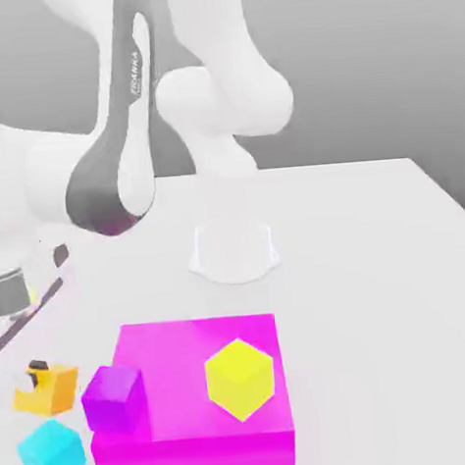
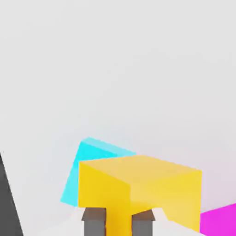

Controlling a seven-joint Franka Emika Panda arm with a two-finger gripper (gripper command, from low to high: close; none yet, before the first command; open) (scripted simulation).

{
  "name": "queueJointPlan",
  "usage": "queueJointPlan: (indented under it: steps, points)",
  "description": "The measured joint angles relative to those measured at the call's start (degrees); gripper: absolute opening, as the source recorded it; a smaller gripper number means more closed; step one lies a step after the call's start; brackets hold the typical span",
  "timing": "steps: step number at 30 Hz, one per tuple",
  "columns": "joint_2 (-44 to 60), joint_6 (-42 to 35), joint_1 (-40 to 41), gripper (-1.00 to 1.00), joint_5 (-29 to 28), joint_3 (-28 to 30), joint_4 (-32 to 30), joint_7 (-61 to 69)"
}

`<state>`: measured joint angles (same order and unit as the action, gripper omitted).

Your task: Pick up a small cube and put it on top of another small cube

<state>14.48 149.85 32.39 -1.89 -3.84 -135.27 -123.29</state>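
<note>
Two fingers (image 2: 94,221) of my tool (image 2: 118,221) are clamped on the small orange cube (image 2: 138,193), which sits between them. In the exterior view it hangs just above the cyan cube (image 1: 51,454), beside the purple cube (image 1: 114,397) and the magenta block (image 1: 192,417) on the bench (image 1: 377,264).

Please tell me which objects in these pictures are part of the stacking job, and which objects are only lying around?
Part of the job:
- orange cube, gripped in the hand
- cyan cube, the likely base to stack on

Only lying around:
- magenta block
- yellow cube, resting on the magenta block
- purple cube
</note>
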Motion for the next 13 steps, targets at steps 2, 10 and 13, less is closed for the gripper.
queueJointPlan:
  steps: [2,10,13]
  points:
    - [3.87,3.36,-0.32,-1.0,-0.56,0.33,0.42,-0.4]
    - [4.87,4.2,-0.43,1.0,-0.7,0.44,0.54,-0.51]
    - [-0.08,-0.48,-0.33,1.0,0.06,0.23,0.33,0.05]
